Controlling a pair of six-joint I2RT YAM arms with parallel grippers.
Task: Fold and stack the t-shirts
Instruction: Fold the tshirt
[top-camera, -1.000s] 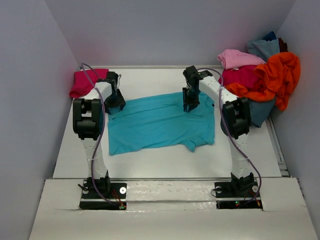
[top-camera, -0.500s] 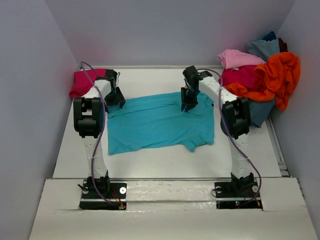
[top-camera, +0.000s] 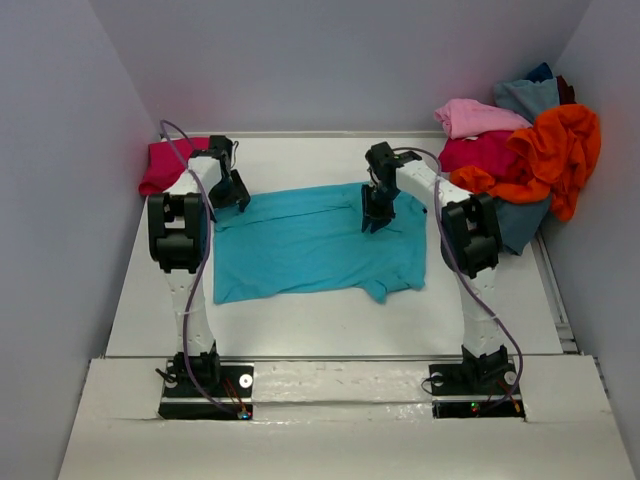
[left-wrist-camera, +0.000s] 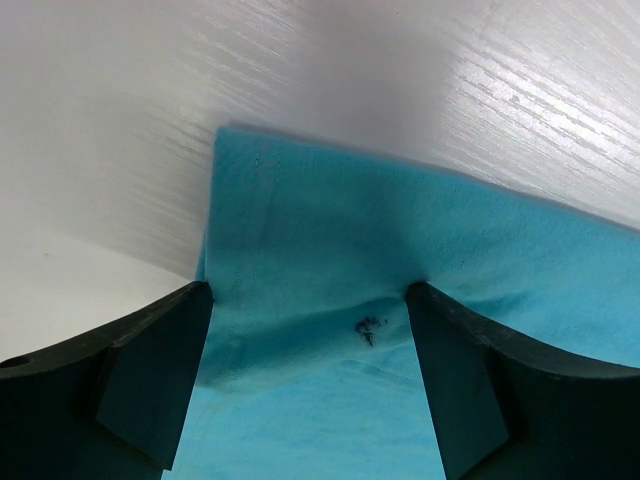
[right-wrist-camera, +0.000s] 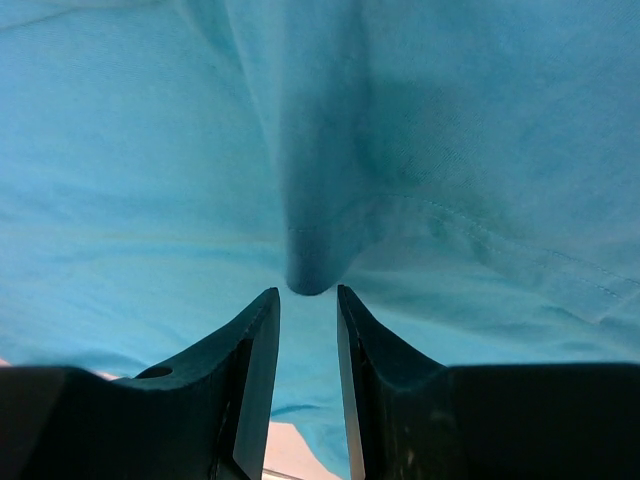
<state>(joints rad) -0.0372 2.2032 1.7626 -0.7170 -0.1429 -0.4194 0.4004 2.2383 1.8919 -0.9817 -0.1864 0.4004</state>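
A bright turquoise t-shirt (top-camera: 310, 250) lies spread flat on the middle of the table. My left gripper (top-camera: 230, 192) stands at its far left corner. In the left wrist view its jaws (left-wrist-camera: 307, 290) are wide open, with the shirt's corner (left-wrist-camera: 400, 230) flat between them. My right gripper (top-camera: 372, 215) is over the shirt's far right part. In the right wrist view its jaws (right-wrist-camera: 305, 290) are part open and empty, with a raised ridge of turquoise cloth (right-wrist-camera: 320, 200) just beyond their tips.
A crimson shirt (top-camera: 165, 165) lies folded at the far left corner. A loose pile stands at the far right: light pink (top-camera: 470, 115), magenta (top-camera: 485, 152), orange (top-camera: 560, 150) and dusty blue (top-camera: 525, 97) shirts. Walls close in on three sides.
My right gripper has moved a little left and nearer, and the turquoise shirt has shifted slightly left with it. My left gripper has moved a little farther away along the shirt's corner.
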